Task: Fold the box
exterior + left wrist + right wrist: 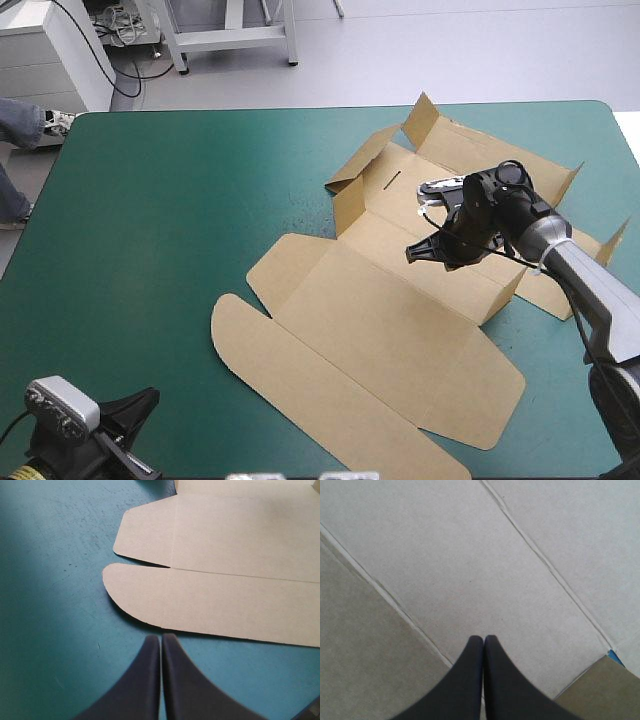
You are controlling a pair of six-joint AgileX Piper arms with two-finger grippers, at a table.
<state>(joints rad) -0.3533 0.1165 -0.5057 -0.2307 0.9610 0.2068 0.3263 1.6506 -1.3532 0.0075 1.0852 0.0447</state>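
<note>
box [380, 320] lies under the right tool [412, 252], ahead of the left tool [161, 639].

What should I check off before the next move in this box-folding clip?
1. Right claw empty: ok, shut with nothing between its fingers.
2. Right claw over the box: ok, above its middle panel; whether it touches, cannot tell.
3. Left claw clear of the box: ok, shut, over the teal-green cover, with the rounded flap ahead of it.
4. Walls raised: not ok, the far flaps are only partly up and the near panels lie flat.
</note>
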